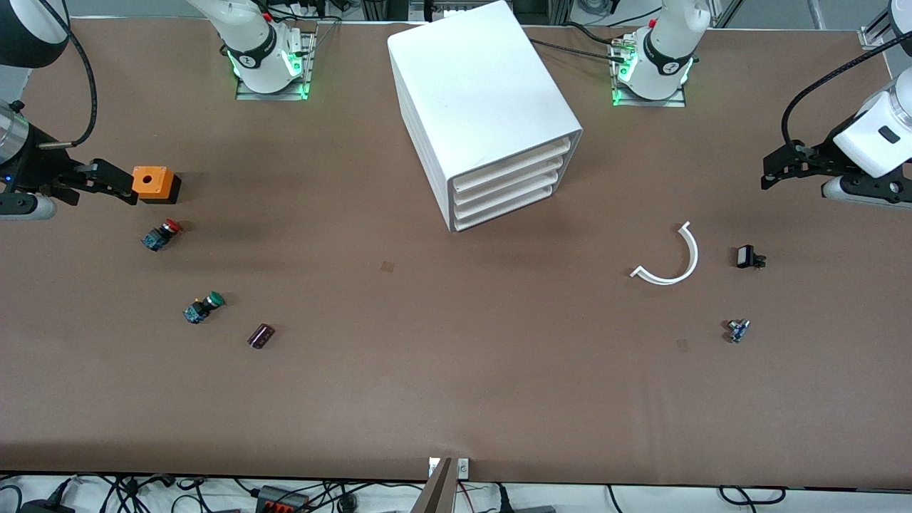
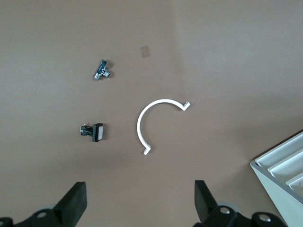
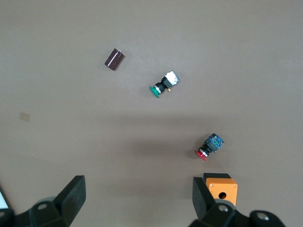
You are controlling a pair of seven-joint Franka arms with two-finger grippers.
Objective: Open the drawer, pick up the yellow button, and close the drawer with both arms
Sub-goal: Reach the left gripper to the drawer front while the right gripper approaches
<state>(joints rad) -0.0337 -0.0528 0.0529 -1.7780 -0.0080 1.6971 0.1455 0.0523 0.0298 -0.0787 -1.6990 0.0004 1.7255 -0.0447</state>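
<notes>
Drawer (image 1: 510,164) shut, top of four in the white cabinet (image 1: 477,92) mid-table, between the two grippers, well apart from both. No yellow-capped button visible. Left gripper (image 2: 139,204) jaws wide open, empty, over bare table near the white curved clip (image 2: 154,124). Right gripper (image 3: 137,201) jaws wide open, empty, orange box (image 3: 220,185) just beside one finger.

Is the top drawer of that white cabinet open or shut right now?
Shut. The top drawer sits flush with the three below it in the white cabinet, nothing pulled out. Both grippers, left and right, hang open, away from it.
</notes>
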